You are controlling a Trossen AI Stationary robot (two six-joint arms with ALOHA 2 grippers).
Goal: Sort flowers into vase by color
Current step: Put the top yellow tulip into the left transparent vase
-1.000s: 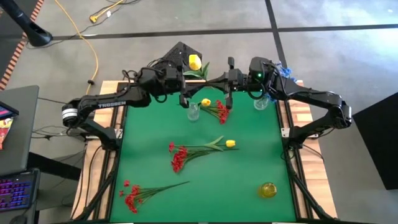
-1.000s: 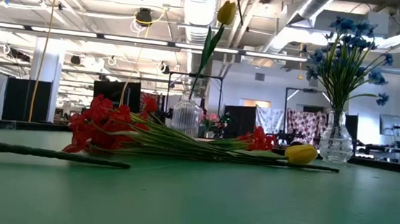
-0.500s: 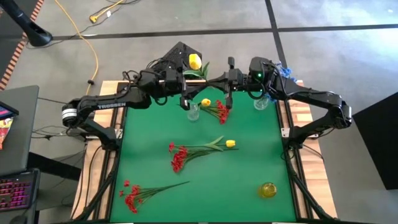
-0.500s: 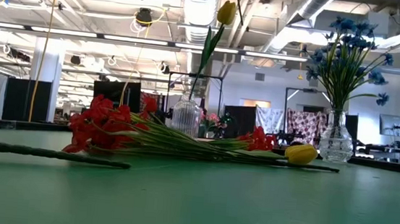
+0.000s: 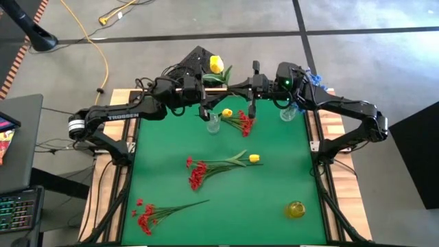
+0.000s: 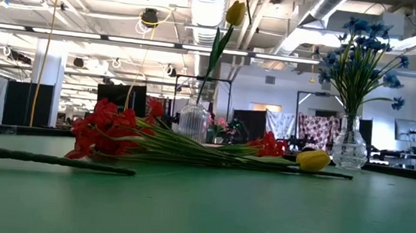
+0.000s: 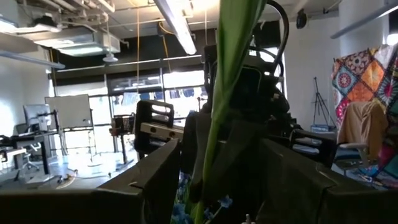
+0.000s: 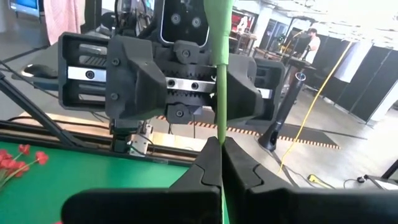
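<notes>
High view: both arms meet above far edge of green desk [image 5: 274, 199]. Right end effector [image 8: 221, 163] pinched tight on green stem of yellow tulip [image 5: 216, 66]. Left end effector [image 7: 217, 180] stands parted with stem between fingers, contact unclear. Red sprigs [image 5: 195, 171] lie mid-desk and near corner; blue blooms [image 6: 365, 51] stand in far vase [image 6: 349, 148].

Two vases [image 5: 213, 123] [image 5: 287, 113] stand near the table's [image 5: 274, 185] far edge, sprigs [image 5: 239, 121] between them; more sprigs [image 5: 218, 167] lie mid-table, others [image 5: 156, 213] at the near left corner, a vase [image 5: 295, 209] near right
</notes>
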